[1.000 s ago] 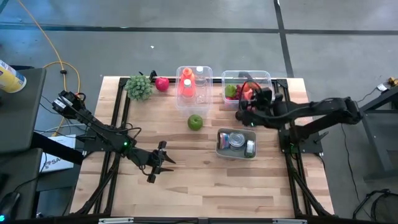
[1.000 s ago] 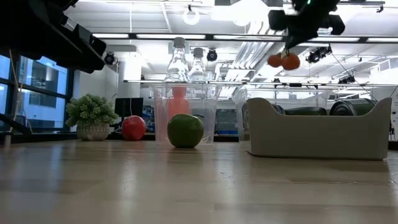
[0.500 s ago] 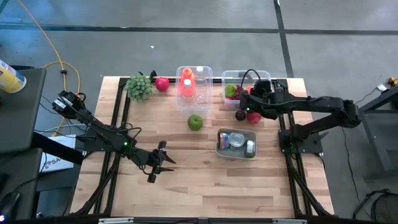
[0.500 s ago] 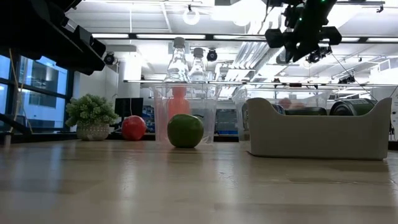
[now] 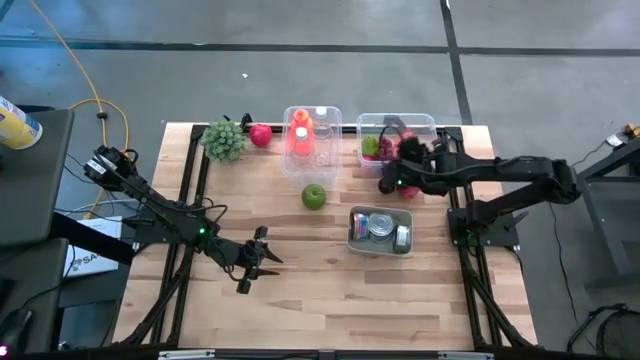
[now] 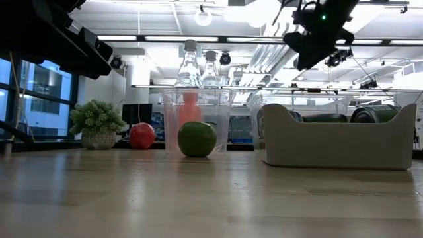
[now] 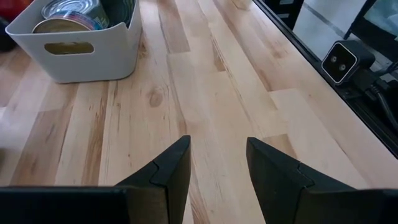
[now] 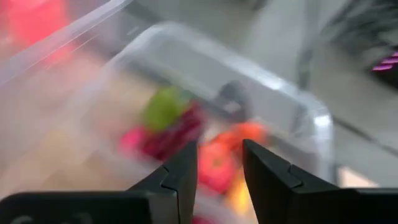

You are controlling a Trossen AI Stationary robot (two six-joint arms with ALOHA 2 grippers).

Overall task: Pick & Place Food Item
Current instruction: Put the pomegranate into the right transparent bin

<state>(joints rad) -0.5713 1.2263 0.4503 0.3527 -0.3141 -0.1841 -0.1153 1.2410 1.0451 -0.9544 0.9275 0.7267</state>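
Your right end effector (image 5: 397,172) sits in the upper right of the high view, at the front edge of the clear food bin (image 5: 425,124). In the right wrist view its fingers stand apart with nothing between them, and the bin's contents show beyond them: a green piece (image 8: 163,107), red pieces and an orange item (image 8: 249,134), all blurred. One near-black fruit and one pinkish-red fruit (image 5: 404,189) lie on the bench (image 5: 300,280) just in front of the bin, below the end effector. Whether one of them is your target cannot be told.

The judged step is either clearing the bin or lining up a pick.

1. Keep the end effector raised above the bin wall, as the low view shows it high in the upper right, until you are clear of the rim.
2. Settle the arm before descending; the wrist picture is smeared.
3. Centre one item between the fingers, not a cluster.
4. Avoid the grey caddy (image 5: 379,230) of cans nearby and the green apple (image 5: 314,196) at bench centre.

Your left end effector (image 5: 259,262) waits low over the bench in the lower left centre of the high view, fingers parted and empty. Leave it parked.
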